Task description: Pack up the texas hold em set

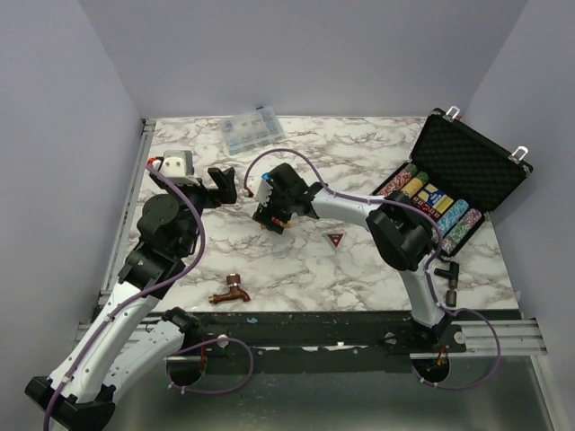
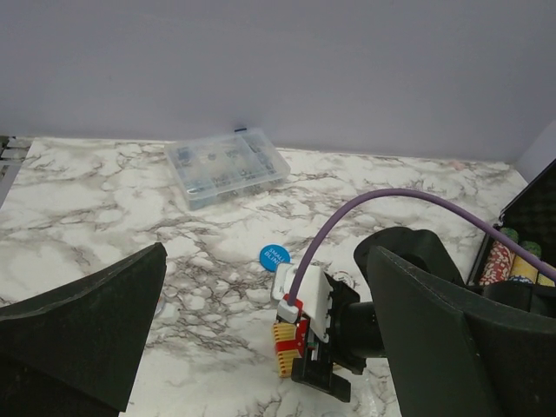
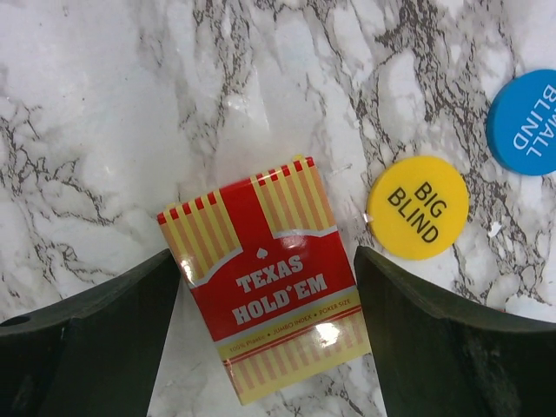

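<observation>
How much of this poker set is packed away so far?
Done: chip rows sit in the open case. In hand: the right gripper straddles the red card box on the table, jaws open. Still to do: that box, the yellow disc and blue disc beside it, then shutting the case. The left gripper hangs open.

Through the left wrist camera I saw the left fingers [image 2: 82, 334] low in the foreground, spread wide with nothing between them. I took the blue disc [image 2: 274, 256], lying flat on the marble surface [image 2: 78, 208], as my mark. Beyond the disc and to its left, well apart, sat the clear compartment box [image 2: 228, 165]. Nearer than the disc and just to its right, the right arm [image 2: 347, 326] was tipped down over a red-and-yellow striped card box [image 2: 285, 341], with a purple cable [image 2: 391, 204] arching off it. Far to the disc's right, at the edge of view, the open black case [image 2: 540, 204] showed some of its chip rows [image 2: 512, 259].
</observation>
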`<act>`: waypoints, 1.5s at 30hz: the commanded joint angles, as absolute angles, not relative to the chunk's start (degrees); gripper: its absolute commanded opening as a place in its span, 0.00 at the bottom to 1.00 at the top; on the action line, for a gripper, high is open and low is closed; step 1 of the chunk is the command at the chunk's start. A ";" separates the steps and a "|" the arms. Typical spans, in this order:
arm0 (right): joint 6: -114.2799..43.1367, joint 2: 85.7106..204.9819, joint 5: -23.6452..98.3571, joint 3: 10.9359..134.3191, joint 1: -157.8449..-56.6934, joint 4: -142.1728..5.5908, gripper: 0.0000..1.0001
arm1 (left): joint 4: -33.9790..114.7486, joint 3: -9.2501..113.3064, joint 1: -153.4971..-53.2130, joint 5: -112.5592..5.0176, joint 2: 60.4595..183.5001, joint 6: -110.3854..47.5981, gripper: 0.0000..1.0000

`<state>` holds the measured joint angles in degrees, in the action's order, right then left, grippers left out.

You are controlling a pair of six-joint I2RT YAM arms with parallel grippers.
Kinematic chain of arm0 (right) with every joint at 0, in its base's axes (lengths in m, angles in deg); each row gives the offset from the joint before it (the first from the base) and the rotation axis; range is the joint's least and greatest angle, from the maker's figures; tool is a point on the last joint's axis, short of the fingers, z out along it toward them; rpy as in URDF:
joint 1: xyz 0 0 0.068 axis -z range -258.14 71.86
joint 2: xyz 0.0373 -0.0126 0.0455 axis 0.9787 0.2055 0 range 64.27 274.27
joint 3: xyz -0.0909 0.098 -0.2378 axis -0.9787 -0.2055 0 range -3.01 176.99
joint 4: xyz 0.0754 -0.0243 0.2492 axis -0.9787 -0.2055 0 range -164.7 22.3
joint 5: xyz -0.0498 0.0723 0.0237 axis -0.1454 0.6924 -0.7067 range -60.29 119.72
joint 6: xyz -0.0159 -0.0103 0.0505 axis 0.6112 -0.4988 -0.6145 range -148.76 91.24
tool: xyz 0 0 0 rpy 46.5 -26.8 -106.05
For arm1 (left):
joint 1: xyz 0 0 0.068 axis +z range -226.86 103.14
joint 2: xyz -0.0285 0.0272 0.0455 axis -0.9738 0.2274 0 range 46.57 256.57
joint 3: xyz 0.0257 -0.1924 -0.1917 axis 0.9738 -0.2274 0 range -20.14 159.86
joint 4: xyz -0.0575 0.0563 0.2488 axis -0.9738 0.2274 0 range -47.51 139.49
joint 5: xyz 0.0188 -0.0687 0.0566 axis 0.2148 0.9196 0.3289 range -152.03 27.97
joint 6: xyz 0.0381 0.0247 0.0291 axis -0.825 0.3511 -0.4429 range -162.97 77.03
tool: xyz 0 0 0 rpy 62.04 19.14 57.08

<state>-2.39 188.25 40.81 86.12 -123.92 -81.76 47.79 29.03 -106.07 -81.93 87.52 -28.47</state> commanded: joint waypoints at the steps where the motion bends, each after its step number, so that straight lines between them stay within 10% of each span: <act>1: -0.05 189.94 36.17 84.39 -124.72 -83.13 0.79 | 47.02 29.01 -105.66 -81.11 86.59 -27.86 0.97; 19: -2.36 191.52 44.04 84.02 -122.88 -86.55 0.79 | 47.89 29.30 -105.67 -80.52 85.42 -26.72 0.97; 45: -7.86 168.32 31.08 67.27 -119.81 -74.45 0.29 | 49.82 30.88 -105.77 -78.24 83.49 -24.92 0.97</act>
<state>-5.62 176.27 40.06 69.88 -121.78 -75.49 48.75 29.05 -106.07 -80.38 84.59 -25.72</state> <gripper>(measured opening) 0.684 0.975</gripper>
